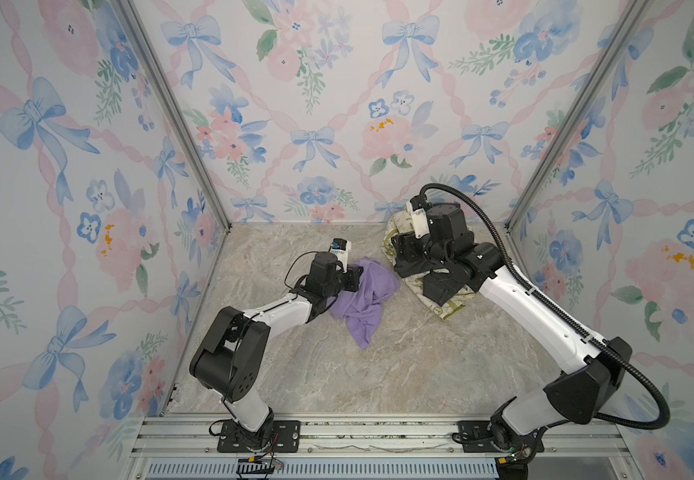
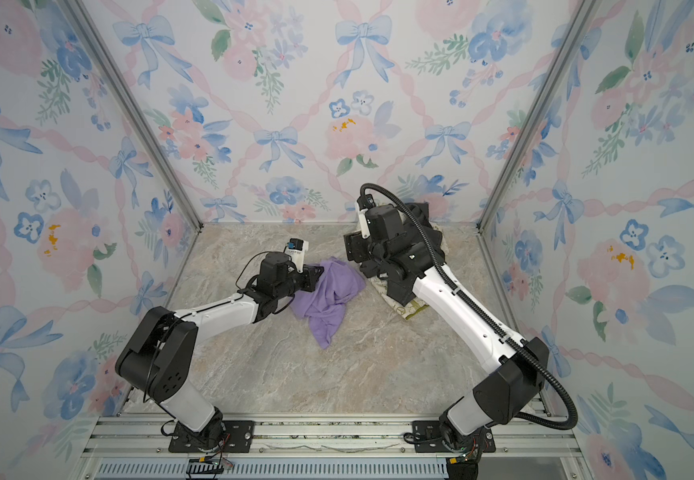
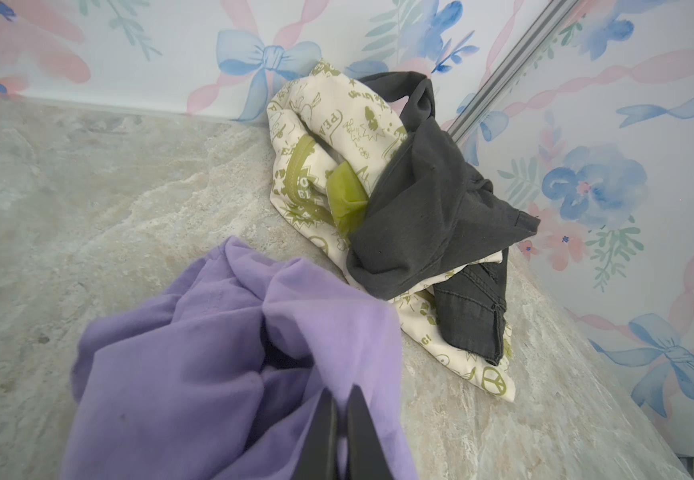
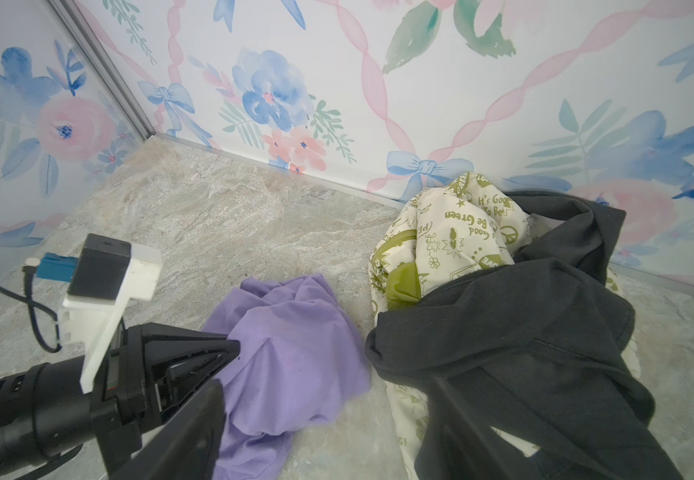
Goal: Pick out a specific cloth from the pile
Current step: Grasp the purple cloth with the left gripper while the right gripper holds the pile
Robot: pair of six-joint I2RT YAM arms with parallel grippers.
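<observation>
The lavender-purple cloth (image 1: 366,299) (image 2: 328,295) lies crumpled on the marble floor, a narrow gap away from the pile (image 1: 449,307) (image 2: 412,309). My left gripper (image 1: 358,273) (image 2: 319,273) (image 3: 342,392) is shut on a fold of the cloth (image 3: 212,353), with its jaws pressed together and fabric pinched between them. The pile holds a cream cloth with green print (image 3: 337,137) (image 4: 453,237) and a dark grey cloth (image 3: 432,199) (image 4: 524,332) draped over it. My right gripper (image 1: 420,274) (image 2: 374,272) (image 4: 328,395) hovers open above the gap between cloth and pile, holding nothing.
The pile sits against the floral back wall (image 1: 337,124), near the right corner post (image 1: 544,166). The marble floor (image 1: 399,374) stretches toward a metal rail (image 1: 378,432) at the front. In the right wrist view the left arm's wrist camera (image 4: 104,270) shows beside the cloth.
</observation>
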